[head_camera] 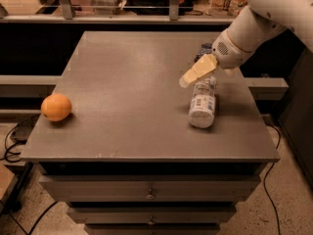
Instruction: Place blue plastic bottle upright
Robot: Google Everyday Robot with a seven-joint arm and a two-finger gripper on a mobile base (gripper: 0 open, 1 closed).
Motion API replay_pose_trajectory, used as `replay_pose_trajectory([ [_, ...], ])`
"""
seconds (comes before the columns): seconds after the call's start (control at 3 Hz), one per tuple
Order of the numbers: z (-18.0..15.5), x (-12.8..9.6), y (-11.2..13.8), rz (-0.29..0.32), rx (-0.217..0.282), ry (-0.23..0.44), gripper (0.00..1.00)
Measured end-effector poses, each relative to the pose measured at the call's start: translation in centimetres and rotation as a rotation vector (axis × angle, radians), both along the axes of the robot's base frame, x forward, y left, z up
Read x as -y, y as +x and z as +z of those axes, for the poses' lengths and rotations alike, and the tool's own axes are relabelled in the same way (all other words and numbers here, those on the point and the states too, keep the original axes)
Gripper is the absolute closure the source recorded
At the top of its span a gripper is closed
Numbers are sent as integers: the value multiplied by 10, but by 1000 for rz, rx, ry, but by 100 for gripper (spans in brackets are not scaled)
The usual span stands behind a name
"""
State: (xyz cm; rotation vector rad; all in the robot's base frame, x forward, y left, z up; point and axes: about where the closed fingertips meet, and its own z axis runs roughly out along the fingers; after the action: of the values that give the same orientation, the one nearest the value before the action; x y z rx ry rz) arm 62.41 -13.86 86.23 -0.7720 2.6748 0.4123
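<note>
The blue plastic bottle (pixel 202 106) is clear with a white and pale-blue label. It lies on its side at the right of the grey table (pixel 127 92), its base end toward the front edge. My gripper (pixel 190 77) hangs just above the bottle's far end, on the white arm (pixel 254 28) that comes in from the upper right and points down to the left. It holds nothing that I can see.
An orange (pixel 56 106) sits near the table's left front corner. A small dark blue packet (pixel 202 49) lies behind the gripper near the back right. Drawers run below the table front. A shelf with clutter stands behind.
</note>
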Motion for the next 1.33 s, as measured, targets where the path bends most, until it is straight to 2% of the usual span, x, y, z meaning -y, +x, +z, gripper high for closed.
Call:
replay_pose_trajectory([
  [0.33,-13,0,6,-57,-40,-15,0],
  [1.0,-22,-2,18,-132,-57,-84,0],
  [1.33,-28,-3,21,-141,-69,-118,23],
])
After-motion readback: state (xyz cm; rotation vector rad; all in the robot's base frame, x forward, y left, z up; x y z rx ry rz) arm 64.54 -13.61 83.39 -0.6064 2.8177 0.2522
